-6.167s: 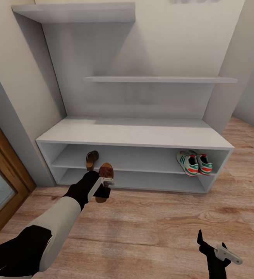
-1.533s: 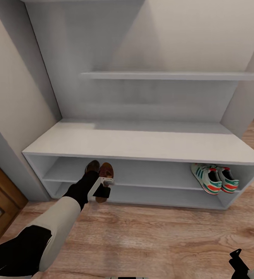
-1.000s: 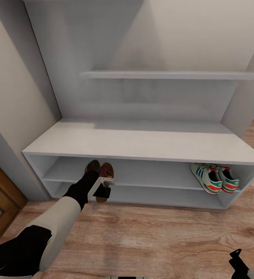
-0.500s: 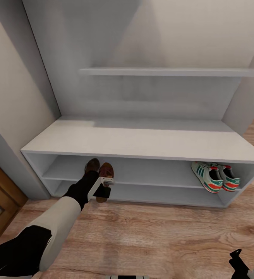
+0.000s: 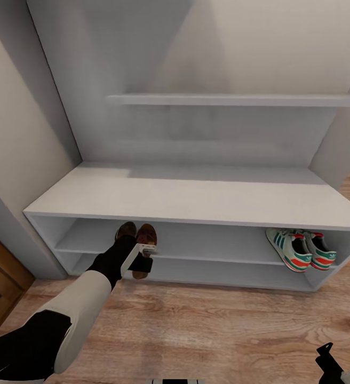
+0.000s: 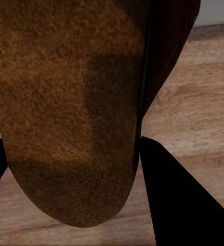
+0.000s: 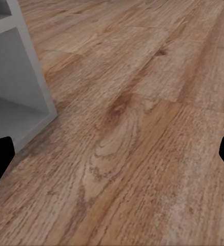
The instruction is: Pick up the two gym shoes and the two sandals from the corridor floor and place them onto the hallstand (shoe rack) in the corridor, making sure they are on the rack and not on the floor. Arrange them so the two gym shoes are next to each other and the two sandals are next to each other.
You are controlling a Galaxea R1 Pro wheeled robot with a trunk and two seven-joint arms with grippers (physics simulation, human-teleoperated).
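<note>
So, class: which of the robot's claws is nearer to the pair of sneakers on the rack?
Right. The right claw hangs low over the floor just in front of the sneakers; the left claw is across the rack, holding a sandal.

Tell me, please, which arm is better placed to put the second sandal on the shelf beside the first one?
Left, probably. The left gripper already holds the second sandal at the rack's shelf edge, right beside the first sandal. The right gripper hangs low over the floor, holding nothing.

Left arm (image 5: 63, 320): we saw white shells and black joints.
Left gripper (image 5: 141, 261): black, white bracket.
</note>
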